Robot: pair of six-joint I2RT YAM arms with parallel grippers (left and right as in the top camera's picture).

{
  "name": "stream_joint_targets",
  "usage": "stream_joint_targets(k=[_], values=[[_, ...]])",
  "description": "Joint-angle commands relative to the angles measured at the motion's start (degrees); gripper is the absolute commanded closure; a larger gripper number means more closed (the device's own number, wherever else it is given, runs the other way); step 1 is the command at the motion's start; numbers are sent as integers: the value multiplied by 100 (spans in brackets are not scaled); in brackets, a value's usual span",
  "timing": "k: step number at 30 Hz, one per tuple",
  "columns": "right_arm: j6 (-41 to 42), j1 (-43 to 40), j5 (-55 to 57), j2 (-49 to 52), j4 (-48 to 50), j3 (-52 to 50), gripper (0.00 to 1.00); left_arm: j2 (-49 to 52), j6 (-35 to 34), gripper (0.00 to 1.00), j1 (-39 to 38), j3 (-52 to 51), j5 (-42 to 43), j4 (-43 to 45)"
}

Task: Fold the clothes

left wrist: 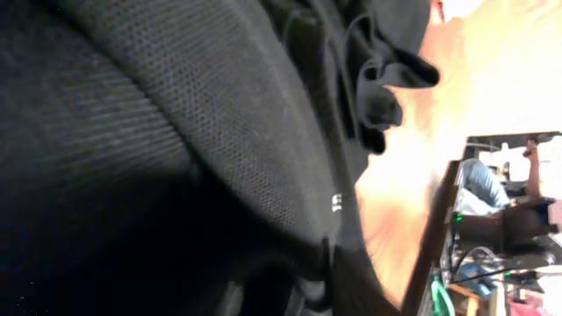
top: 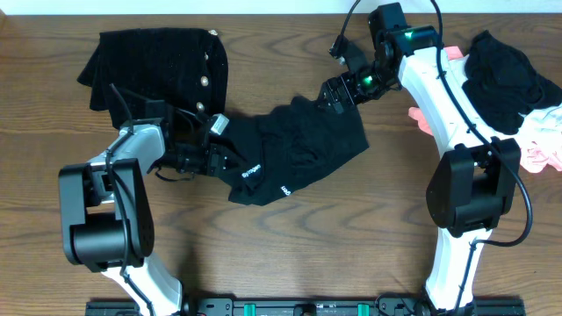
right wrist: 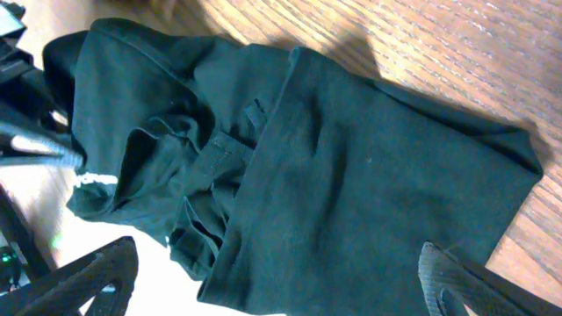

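Overhead, a dark knitted garment (top: 158,60) with pale buttons along one edge lies flat at the far left of the wooden table (top: 351,246), apart from the rest of the clothes. Just below it the left arm (top: 114,197) reaches inward, and the left gripper (top: 218,151) sits at the left end of the black shirt (top: 303,145), touching the cloth there. Whether its fingers are clamped on the fabric or merely resting against it cannot be told from this view. The left wrist view does not settle it either: dark, finely textured fabric fills most of the left and middle of the frame, with a tiny white mark (left wrist: 336,204) on it, and the fingers are lost in shadow.

The black shirt lies rumpled across the middle of the table, running from the left gripper up toward the right one, with small white logo lettering (top: 251,172) near its lower left edge.

At the shirt's upper right corner hovers the right gripper (top: 339,91), its jaws spread wide. The right wrist view shows this plainly: the two fingers (right wrist: 101,276) stand far apart at the bottom corners of the frame, holding nothing, with the creased shirt spread on the table beneath them.

Farther right, past the right arm (top: 465,189), a pile of clothes (top: 505,75) rests at the table's edge, black on top, with pink and white pieces (top: 540,145) showing beneath it.
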Motion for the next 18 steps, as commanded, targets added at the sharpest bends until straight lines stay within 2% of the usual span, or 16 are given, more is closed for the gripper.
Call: stream_joint_targets(k=[1,2,5,11,18], values=[[-79,-28,-85,7,-7,107,1,48,-273,81,262,-37,-243,-4],[-79,-31,-85,7,-7,107,1,37,-352,88,369,-37,-240,-20],[-79,-33,-85,7,-9,107,1,-13,-433,93,658,-2,-240,-168],[-79,-33,-85,7,-11,107,1,-168,-426,94,1115,225,-286,-697],[-79,-33,-85,7,-52,107,1,-754,-435,94,1303,275,-284,-868]])
